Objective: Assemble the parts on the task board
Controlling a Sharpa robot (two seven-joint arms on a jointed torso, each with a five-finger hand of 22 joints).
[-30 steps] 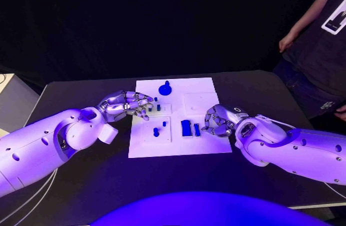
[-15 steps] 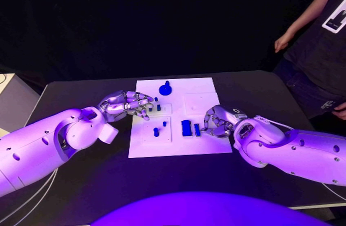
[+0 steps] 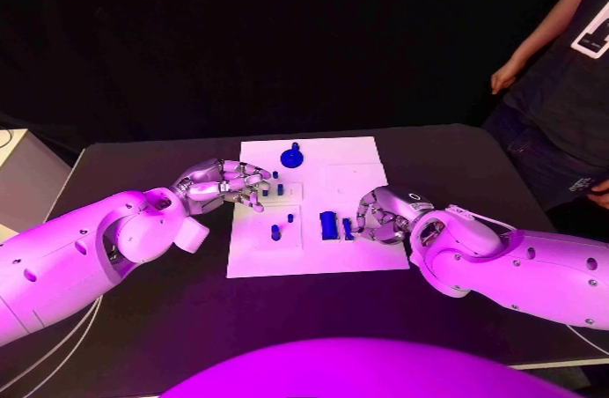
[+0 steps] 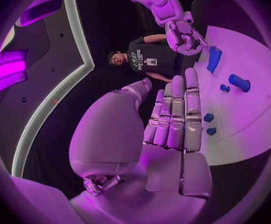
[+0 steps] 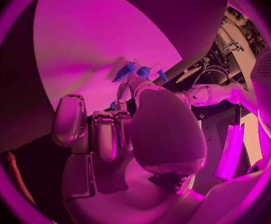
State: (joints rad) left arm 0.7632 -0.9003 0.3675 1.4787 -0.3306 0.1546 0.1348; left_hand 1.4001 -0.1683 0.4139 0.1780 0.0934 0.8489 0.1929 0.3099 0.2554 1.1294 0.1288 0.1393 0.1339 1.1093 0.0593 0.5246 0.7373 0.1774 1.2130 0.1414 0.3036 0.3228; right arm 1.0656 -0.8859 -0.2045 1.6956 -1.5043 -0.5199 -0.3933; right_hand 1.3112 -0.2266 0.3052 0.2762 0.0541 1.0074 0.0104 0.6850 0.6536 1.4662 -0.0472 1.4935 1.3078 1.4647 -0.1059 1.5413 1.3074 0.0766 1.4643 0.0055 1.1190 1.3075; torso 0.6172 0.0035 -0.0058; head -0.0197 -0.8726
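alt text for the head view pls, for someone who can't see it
Two white robot arms reach in from either side over a white task board on a black table. The left hand hovers at the board's left edge; the right hand sits beside upright blue parts.

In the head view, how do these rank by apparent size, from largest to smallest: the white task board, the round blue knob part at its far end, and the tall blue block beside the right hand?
1. White task board, by far the largest.
2. Tall blue block next to the right hand.
3. Round blue knob part.

The block and knob look close in size, and the knob lies farther from the camera, so their order is unsure.
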